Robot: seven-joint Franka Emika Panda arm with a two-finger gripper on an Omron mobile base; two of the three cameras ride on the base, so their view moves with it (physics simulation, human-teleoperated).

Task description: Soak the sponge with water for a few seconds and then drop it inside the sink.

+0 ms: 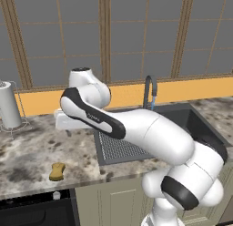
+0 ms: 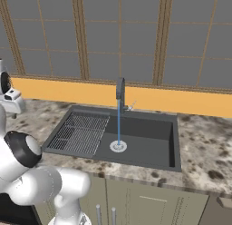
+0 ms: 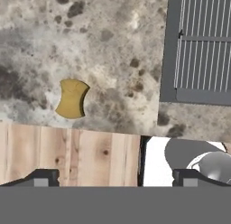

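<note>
Fingers [image 3: 44,177] spread wide apart and grasping nothing, only their dark tips visible in the hand view, above the small mustard-yellow pinched sponge [image 3: 72,99] lying on the speckled stone counter [image 3: 113,51]. Left base view: sponge [image 1: 57,171] near the counter's front edge, arm hiding much of the dark grey ribbed sink [image 1: 119,150]. Right base view: thin blue water [image 2: 118,124] falling onto the round silver drain [image 2: 118,146]
</note>
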